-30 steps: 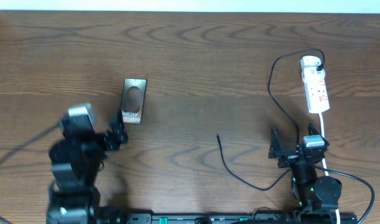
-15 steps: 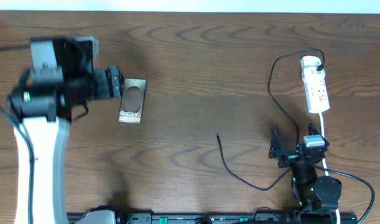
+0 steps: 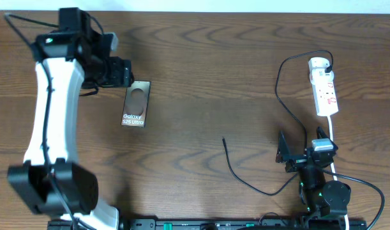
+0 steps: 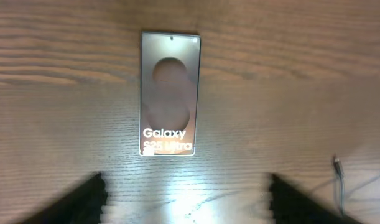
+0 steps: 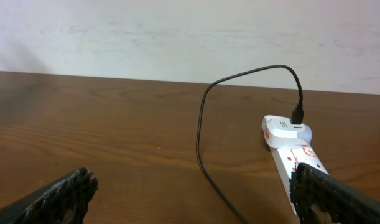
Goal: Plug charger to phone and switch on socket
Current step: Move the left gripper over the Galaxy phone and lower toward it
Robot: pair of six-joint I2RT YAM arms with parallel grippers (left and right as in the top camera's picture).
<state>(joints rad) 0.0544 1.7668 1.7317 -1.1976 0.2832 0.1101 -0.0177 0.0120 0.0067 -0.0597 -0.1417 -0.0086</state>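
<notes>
Left end effector (image 4: pixel 186 190) spread, phone (image 4: pixel 169 93) ahead; right wrist shows socket (image 5: pixel 288 143).

- phone (image 3: pixel 135 105): grey-tan face, darker brown oval, white lettering
- socket (image 3: pixel 323 87), right of phone: white, red markings
- charger (image 3: pixel 276 86): black
- bench (image 3: pixel 214 51): brown wood grain

Overhead: bright, even, diffuse light; bench (image 3: pixel 214 64) grain sharp edge to edge.
Left wrist: white glare patch on the bench between the left pincer (image 4: pixel 186 190) fingers (image 4: pixel 78 202), reaching the near edge of the phone (image 4: pixel 169 93) just ahead, whose lettering is washed out. The fingers are dark and out of focus.
Right wrist: right pincer (image 5: pixel 196 186) fingers (image 5: pixel 59 196) sharp at the lower corners; socket (image 5: pixel 289 146) ahead to the right crisp; wall (image 5: pixel 177 37) beyond pale and evenly lit.
</notes>
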